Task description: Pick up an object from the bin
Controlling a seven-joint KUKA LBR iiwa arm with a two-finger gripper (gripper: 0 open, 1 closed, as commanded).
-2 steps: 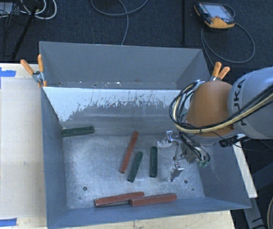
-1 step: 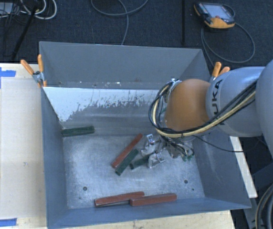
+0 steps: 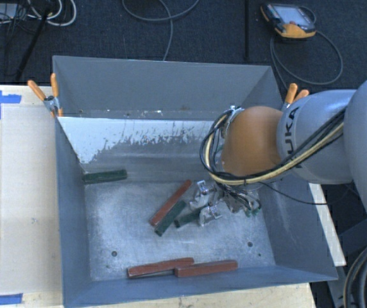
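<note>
Lying just beside arm [image 3: 254, 147], dark green bar [image 3: 186, 221]

Green bar [image 3: 104, 176] far left; 2 brown bars [image 3: 161, 267] end-to-end nr front; orange-grey handset [image 3: 290, 19] on dark floor [image 3: 203, 40] behind.

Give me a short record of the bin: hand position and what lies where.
hand: low, right of centre of the bin
nearest: slanted green stick, slanted brown stick, side by side
back left: lone green stick
front: left brown stick, right brown stick, ends meeting
</note>
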